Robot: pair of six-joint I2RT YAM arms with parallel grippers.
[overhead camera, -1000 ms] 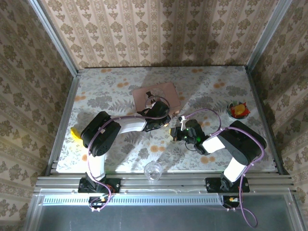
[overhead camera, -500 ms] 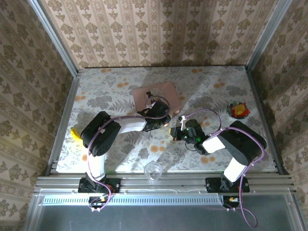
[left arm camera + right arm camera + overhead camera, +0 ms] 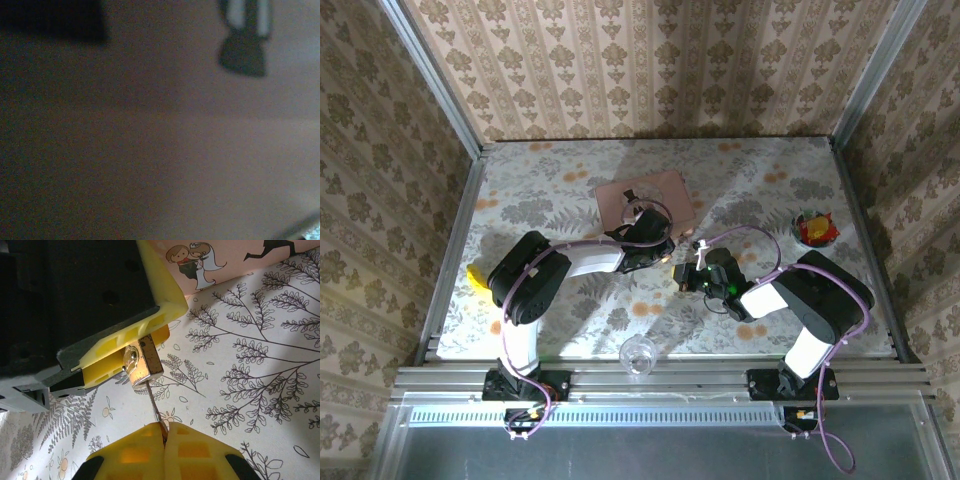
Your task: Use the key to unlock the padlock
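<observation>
Lying just behind padlock [image 3: 142, 360] and key [image 3: 152, 402]: pink box [image 3: 235, 260]; glass [image 3: 638, 355] well apart.

You are looking down on a counter [image 3: 760, 165] covered in a pale cloth printed with grey ferns and orange blossoms. Around the counter's far, left and right sides rise walls [image 3: 650, 60] papered in beige damask stripes. Along the counter's near edge run aluminium rails [image 3: 660, 378]. Bright light falls across the counter's middle.
</observation>
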